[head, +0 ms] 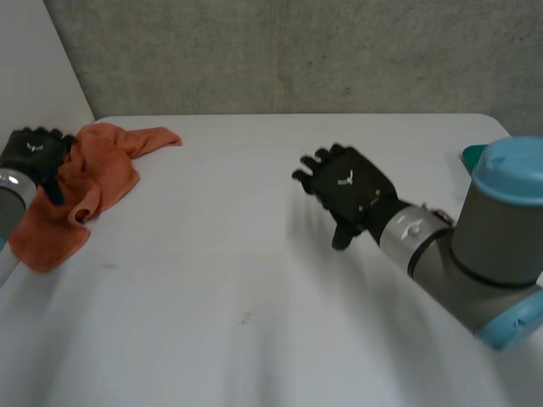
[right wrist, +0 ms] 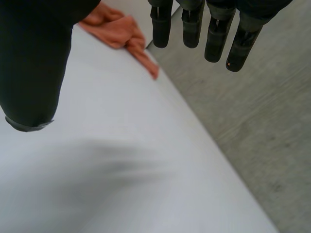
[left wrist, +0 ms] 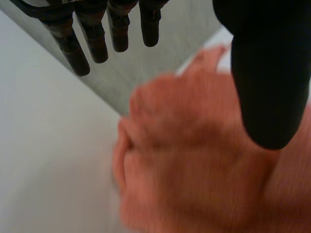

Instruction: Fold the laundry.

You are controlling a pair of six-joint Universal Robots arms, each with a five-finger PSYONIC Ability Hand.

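Observation:
An orange cloth point(head: 81, 191) lies crumpled at the far left of the white table point(head: 254, 280). My left hand point(head: 34, 153) hovers over the cloth's left edge, open, fingers straight. In the left wrist view its fingers point(left wrist: 97, 34) and thumb point(left wrist: 269, 73) stand apart above the bunched cloth point(left wrist: 194, 160), holding nothing. My right hand point(head: 348, 191) hangs over the middle of the table, well right of the cloth, open and empty. The right wrist view shows its straight fingers point(right wrist: 204, 26) and thumb point(right wrist: 34, 63) above bare table, with the cloth point(right wrist: 119, 31) at the top left, past the thumb.
A teal object point(head: 472, 157) peeks out at the table's right edge behind my right arm point(head: 475, 246). A grey wall point(head: 297, 51) runs along the far edge. A pale wall point(head: 34, 76) stands at the left.

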